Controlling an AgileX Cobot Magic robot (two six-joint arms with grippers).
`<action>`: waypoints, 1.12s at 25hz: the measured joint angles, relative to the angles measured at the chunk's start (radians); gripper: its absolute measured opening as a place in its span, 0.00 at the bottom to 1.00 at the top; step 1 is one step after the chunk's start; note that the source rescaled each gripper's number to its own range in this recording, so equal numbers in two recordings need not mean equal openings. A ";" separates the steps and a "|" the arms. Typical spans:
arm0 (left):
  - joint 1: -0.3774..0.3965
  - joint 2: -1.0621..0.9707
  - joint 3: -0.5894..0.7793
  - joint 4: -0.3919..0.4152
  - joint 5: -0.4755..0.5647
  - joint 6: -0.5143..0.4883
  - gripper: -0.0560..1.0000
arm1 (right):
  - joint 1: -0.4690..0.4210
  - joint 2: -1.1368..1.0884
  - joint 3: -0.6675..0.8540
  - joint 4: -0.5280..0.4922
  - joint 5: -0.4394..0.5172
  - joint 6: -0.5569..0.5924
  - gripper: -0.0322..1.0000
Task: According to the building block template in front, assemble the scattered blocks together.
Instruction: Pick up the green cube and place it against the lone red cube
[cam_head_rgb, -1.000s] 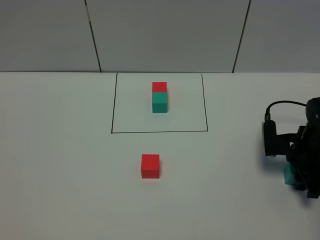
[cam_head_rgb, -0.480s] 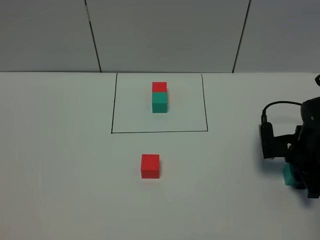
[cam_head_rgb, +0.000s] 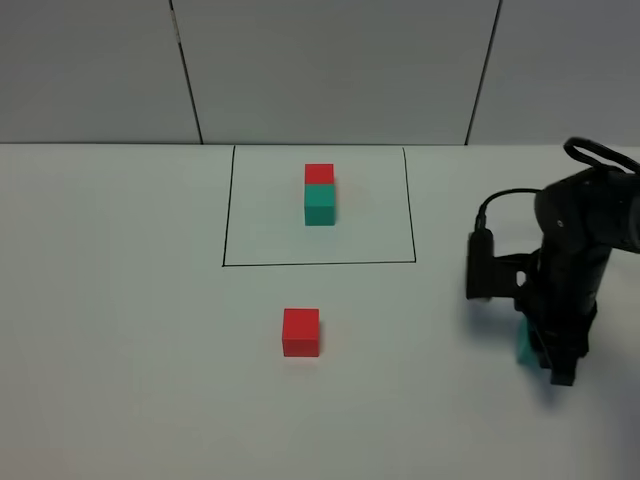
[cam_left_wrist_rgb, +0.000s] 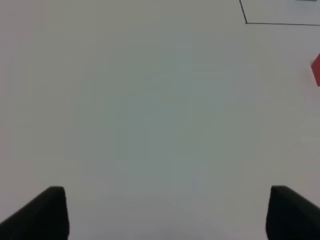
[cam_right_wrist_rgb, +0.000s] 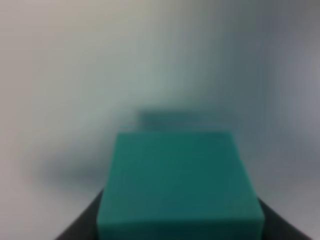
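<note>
The template stands at the back middle: a red cube (cam_head_rgb: 319, 174) joined to a teal cube (cam_head_rgb: 320, 204) inside a thin black drawn rectangle (cam_head_rgb: 320, 264). The loose red cube (cam_head_rgb: 301, 332) lies in front of the rectangle, and its edge shows in the left wrist view (cam_left_wrist_rgb: 316, 70). My right gripper (cam_head_rgb: 545, 355) is shut on the loose teal cube (cam_head_rgb: 524, 345), right of the red cube. The teal cube (cam_right_wrist_rgb: 180, 185) fills the right wrist view between the fingers. My left gripper (cam_left_wrist_rgb: 165, 215) is open and empty over bare table, out of the exterior high view.
The table is white and a grey panelled wall (cam_head_rgb: 330, 70) rises behind it. A black cable (cam_head_rgb: 500, 200) loops off the right arm. A corner of the drawn rectangle (cam_left_wrist_rgb: 246, 22) shows in the left wrist view.
My right arm has moved left, in from the table's right edge, carrying the teal cube towards the middle. The red cube and the template have not moved.
</note>
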 joint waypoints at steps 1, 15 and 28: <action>0.000 0.000 0.000 0.000 0.000 0.000 0.80 | 0.016 0.000 -0.027 0.002 0.010 0.019 0.04; 0.000 0.000 0.000 0.000 0.000 0.000 0.80 | 0.181 0.077 -0.168 0.093 0.126 0.076 0.03; 0.000 0.000 0.000 0.000 0.000 0.000 0.80 | 0.289 0.216 -0.335 0.156 0.178 0.172 0.03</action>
